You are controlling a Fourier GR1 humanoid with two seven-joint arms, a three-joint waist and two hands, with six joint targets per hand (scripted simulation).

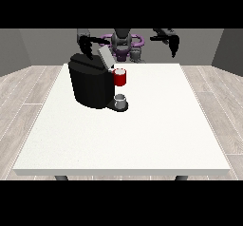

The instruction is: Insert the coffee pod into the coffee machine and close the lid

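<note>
The black coffee machine stands on the left half of the white table. Its grey lid is raised and tilted back. A red thing at the machine sits at the front under the lid. The hand at the view's left hangs just behind the machine's top, close to the left of the lid. The hand at the view's right is raised beyond the table's far edge, fingers hanging relaxed and holding nothing.
A small grey thing stands on the machine's base plate. The robot's torso is behind the table's far edge. The table's front edge runs near the view's bottom.
</note>
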